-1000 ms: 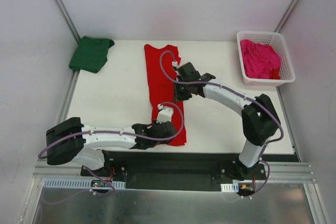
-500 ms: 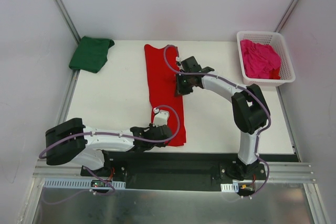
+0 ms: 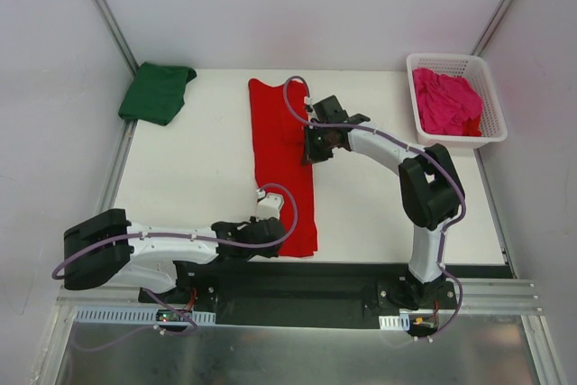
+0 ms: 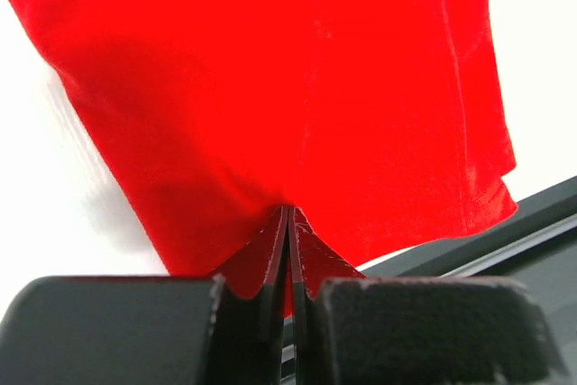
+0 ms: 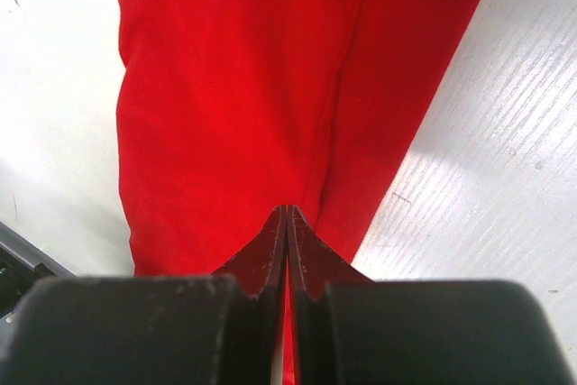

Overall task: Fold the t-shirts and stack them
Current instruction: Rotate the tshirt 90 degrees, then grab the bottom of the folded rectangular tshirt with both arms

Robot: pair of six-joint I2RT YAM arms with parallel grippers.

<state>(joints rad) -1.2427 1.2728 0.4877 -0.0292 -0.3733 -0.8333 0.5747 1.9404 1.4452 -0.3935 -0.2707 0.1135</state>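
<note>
The red t-shirt [image 3: 279, 151] lies folded into a long strip down the middle of the table, also filling the left wrist view [image 4: 297, 69] and the right wrist view [image 5: 234, 87]. My left gripper [image 3: 275, 233] [image 4: 288, 209] is shut on its near hem at the left corner, where the cloth puckers up to the tips. My right gripper [image 3: 309, 152] [image 5: 287, 209] is shut, its tips over the strip's right side about halfway along, with the cloth flat beneath. The dark green t-shirt [image 3: 156, 92] lies folded at the far left corner. The magenta pink t-shirt [image 3: 446, 101] sits crumpled in the basket.
A white lattice basket [image 3: 494, 123] stands at the far right of the white table [image 3: 198, 178]. The table's near edge and a black rail run just behind my left fingers [image 4: 541, 214]. Grey walls with metal posts close in the back and sides.
My left jaws have closed on the hem and the arm has drawn back to the left. My right gripper has shifted slightly away from me over the shirt's right edge.
</note>
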